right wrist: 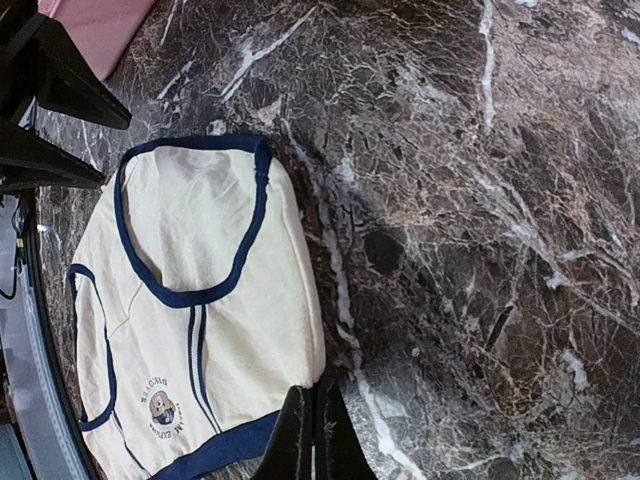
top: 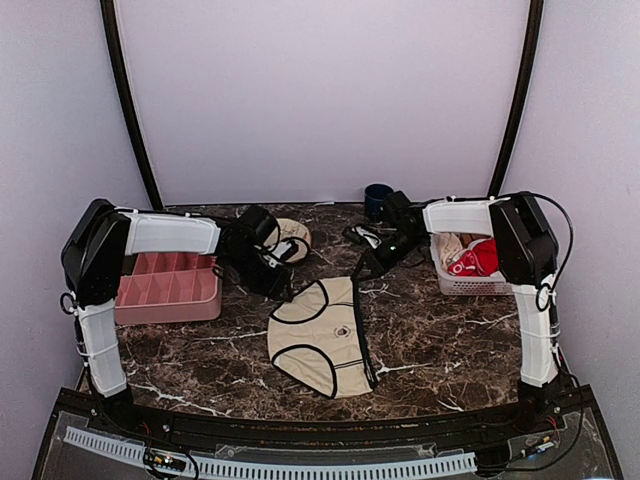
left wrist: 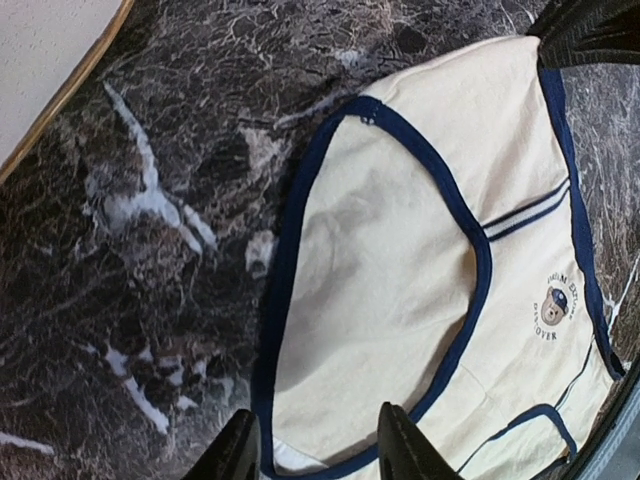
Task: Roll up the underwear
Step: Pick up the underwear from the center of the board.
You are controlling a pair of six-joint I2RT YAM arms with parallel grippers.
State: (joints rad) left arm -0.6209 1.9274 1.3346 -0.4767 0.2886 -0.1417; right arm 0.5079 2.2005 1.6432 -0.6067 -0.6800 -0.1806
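Note:
The underwear is cream with dark trim and a small bear logo, and it lies flat in the middle of the marble table. My left gripper is at its far left corner. In the left wrist view the left gripper is open, its fingers straddling the trimmed edge of the underwear. My right gripper is at the far right corner. In the right wrist view the right gripper is shut, pinching the corner of the underwear.
A pink divided tray stands at the left. At the right, a white basket holds a red garment. A round beige plate sits behind the left gripper, and a dark cup is at the back wall.

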